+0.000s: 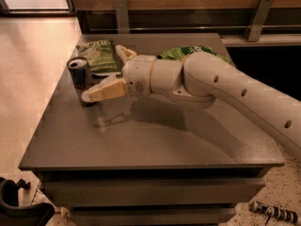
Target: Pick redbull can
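Note:
The redbull can (78,74) stands upright near the left edge of the grey table (150,140), dark body, silver top with a pull-tab. My gripper (104,73) is just right of the can, low over the table, at the end of the white arm (211,81) that reaches in from the right. It is open. The near tan finger (102,90) points left and its tip overlaps the can's lower part. The far finger (124,53) sticks up behind, towards the green bags. The can is not between the jaws.
A flat green snack bag (98,54) lies just behind the can. A second green bag (188,52) lies at the back, partly hidden by the arm. A wall rail with brackets runs behind the table. The table's left edge is close to the can.

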`<state>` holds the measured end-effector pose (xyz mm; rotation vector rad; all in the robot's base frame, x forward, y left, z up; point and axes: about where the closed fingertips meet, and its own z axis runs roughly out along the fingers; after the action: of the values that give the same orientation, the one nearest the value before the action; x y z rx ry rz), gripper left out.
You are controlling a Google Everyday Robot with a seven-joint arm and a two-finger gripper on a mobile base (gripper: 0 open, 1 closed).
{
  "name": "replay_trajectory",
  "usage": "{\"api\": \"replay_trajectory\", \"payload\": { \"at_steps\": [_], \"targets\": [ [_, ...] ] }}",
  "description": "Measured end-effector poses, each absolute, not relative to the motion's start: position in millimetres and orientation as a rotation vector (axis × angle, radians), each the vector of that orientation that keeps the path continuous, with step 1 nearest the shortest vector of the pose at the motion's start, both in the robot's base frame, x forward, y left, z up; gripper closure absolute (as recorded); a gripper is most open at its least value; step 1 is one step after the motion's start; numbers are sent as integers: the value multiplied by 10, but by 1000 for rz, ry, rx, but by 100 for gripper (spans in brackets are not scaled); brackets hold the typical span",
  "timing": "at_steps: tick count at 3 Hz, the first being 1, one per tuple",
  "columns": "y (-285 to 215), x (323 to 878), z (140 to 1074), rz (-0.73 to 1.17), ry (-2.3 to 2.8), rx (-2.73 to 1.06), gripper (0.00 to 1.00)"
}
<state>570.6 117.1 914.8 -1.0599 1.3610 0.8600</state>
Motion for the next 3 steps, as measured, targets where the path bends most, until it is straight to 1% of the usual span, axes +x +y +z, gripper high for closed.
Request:
{"api": "replay_trajectory", "payload": {
  "at_steps": [1, 2, 3],
  "targets": [
    [1643, 5688, 8928, 923, 1313, -1134, 3],
    [1866, 5700, 8776, 946, 1323, -1188, 24],
    [1911, 5679, 8778, 952, 1319, -1194, 55]
  ]
}}
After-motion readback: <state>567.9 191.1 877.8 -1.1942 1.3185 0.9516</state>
